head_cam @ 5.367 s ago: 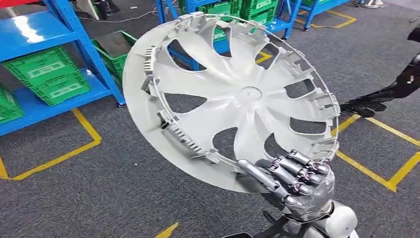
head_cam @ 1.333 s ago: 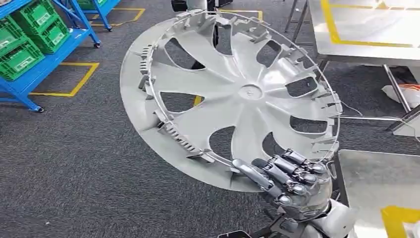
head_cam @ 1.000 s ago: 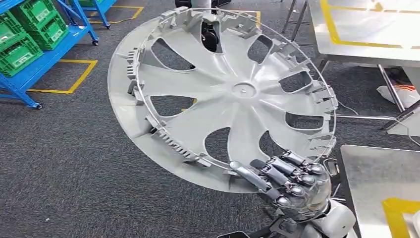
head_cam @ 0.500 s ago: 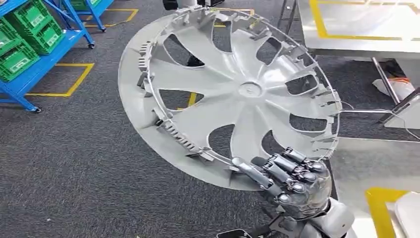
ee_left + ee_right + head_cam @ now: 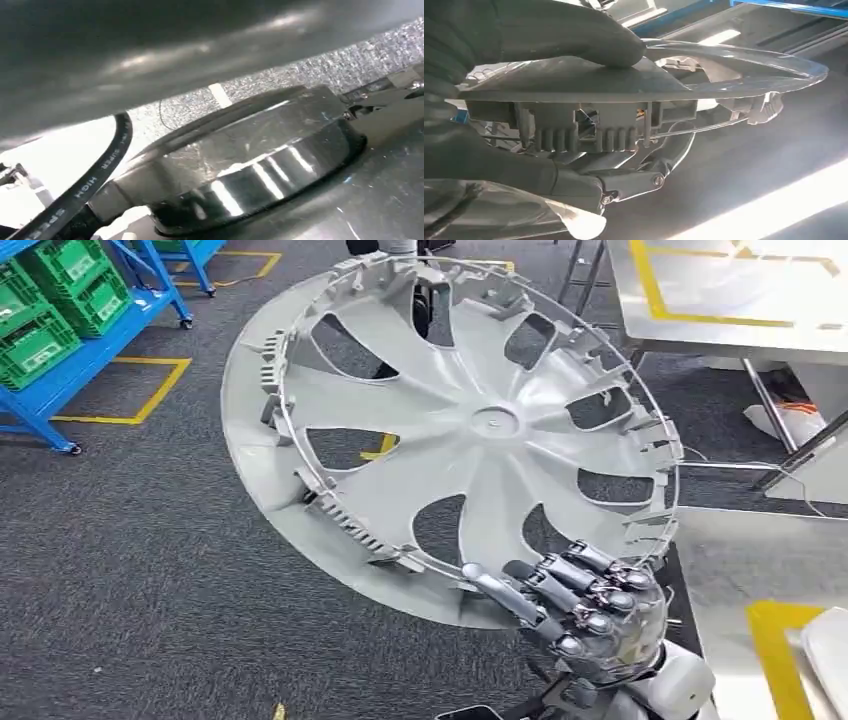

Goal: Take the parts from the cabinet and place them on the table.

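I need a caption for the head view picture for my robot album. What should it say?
The right robot hand grips a big silver wheel cover by its rim, above grey carpet, near a metal table.

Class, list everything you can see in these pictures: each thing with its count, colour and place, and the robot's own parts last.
Wheel cover: one, silver-grey, held up mid-frame by its lower rim.
Crates: several, green, on the racks at upper left.
Racks: two, blue, upper left.
Tables: two, shiny metal with yellow tape, upper right and lower right.
Floor: dark grey carpet with yellow tape lines.
Right robot hand: one, silver and dark, gripping the wheel cover's rim.
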Controlling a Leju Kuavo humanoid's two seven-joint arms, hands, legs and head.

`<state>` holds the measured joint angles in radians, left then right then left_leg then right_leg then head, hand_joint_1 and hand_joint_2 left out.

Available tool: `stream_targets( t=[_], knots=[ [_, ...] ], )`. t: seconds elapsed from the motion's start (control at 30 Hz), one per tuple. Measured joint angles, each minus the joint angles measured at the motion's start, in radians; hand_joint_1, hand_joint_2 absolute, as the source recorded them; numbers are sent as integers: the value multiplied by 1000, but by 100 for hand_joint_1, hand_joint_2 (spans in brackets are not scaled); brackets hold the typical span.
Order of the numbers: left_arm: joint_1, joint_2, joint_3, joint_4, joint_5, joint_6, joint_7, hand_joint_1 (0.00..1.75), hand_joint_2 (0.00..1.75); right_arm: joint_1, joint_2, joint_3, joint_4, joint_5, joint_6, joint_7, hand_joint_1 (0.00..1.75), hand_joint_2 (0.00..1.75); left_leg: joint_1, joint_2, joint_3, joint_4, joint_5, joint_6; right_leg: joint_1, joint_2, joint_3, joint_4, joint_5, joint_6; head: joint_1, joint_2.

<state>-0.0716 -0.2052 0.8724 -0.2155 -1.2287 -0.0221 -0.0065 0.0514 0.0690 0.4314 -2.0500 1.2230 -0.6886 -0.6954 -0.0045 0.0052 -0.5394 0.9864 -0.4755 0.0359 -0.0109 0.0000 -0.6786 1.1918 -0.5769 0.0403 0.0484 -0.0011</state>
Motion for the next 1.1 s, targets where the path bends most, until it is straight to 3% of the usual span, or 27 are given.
stream_targets(
  t=[0.03,0.07,0.1,0.13,0.2,0.23,0.27,0.37,0.4,0.43,0.47,0.5,0.57,0.67,0.7,0.87,1.1],
  knots=[
    [1,0,0,0,0,0,0,0,0,1,0,0,0,0,0,0,175,175,-1,1,-7,1,4,1,0,0,-28,75,-34,3,-2,0],
    [2,0,0,0,-1,0,0,0,0,2,0,0,0,1,0,0,175,175,-3,3,-14,2,9,1,0,0,-44,124,-49,5,0,0],
    [2,0,0,0,-3,0,0,0,0,3,0,0,0,2,0,0,175,175,-4,3,-20,2,13,1,0,0,-34,121,-39,4,-2,0],
    [2,0,0,0,-3,0,0,0,0,3,0,0,0,2,0,0,175,175,-5,3,-24,3,16,0,0,-1,1,71,-11,3,-1,0],
    [2,0,0,0,-3,0,0,0,0,1,0,0,0,2,0,0,175,175,-6,3,-27,5,21,-4,1,-2,116,-112,61,-7,-1,0],
    [2,0,0,0,-3,0,0,0,0,0,0,0,0,1,0,0,175,175,-6,3,-28,5,23,-7,2,-6,153,-182,59,-11,-1,0],
    [1,0,0,0,-3,0,0,0,0,-1,0,0,0,0,0,0,175,175,-13,3,-35,12,24,-12,6,-3,167,-206,56,-14,-2,0],
    [1,0,0,0,-3,1,0,0,0,0,0,1,0,-5,0,0,175,175,-8,5,-44,10,37,-30,10,-1,155,-198,66,-29,-2,0],
    [1,0,0,0,-3,3,0,0,0,0,0,1,0,-6,0,0,175,175,-11,5,-43,5,39,-34,4,-1,159,-211,76,-36,-2,0],
    [1,1,0,0,-3,3,0,0,0,0,0,0,0,-7,0,0,175,175,-10,3,-43,6,35,-21,11,-2,158,-214,72,-23,-4,0],
    [0,2,0,0,-2,4,0,0,0,-1,0,1,0,-7,0,0,175,175,-11,4,-42,-5,39,18,8,-2,155,-214,77,-25,-14,0],
    [0,3,1,0,0,4,0,0,0,-1,0,1,0,-7,0,0,175,175,-11,2,-44,-3,39,23,9,-1,153,-215,80,-28,-10,0],
    [2,3,1,0,0,5,0,0,0,0,0,1,0,-8,0,0,175,175,-9,2,-46,-5,45,15,11,-1,153,-213,81,-31,-12,0],
    [1,3,1,0,0,5,0,0,0,1,0,1,0,-8,0,0,175,175,-5,2,-47,-6,56,-16,14,-1,146,-207,83,-34,-13,0],
    [2,3,1,0,1,4,0,0,0,1,0,1,0,-11,0,0,175,175,-5,2,-48,-6,57,-20,14,-1,145,-206,83,-34,-12,0],
    [1,2,2,0,1,4,0,0,0,1,0,1,0,-31,0,0,175,175,-4,2,-52,-6,59,-27,14,-1,141,-205,83,-35,-12,0],
    [1,0,2,0,3,3,0,0,0,1,0,3,0,-40,0,0,175,175,-8,2,-61,2,57,-24,10,-2,137,-205,87,-30,-12,0]
  ],
)
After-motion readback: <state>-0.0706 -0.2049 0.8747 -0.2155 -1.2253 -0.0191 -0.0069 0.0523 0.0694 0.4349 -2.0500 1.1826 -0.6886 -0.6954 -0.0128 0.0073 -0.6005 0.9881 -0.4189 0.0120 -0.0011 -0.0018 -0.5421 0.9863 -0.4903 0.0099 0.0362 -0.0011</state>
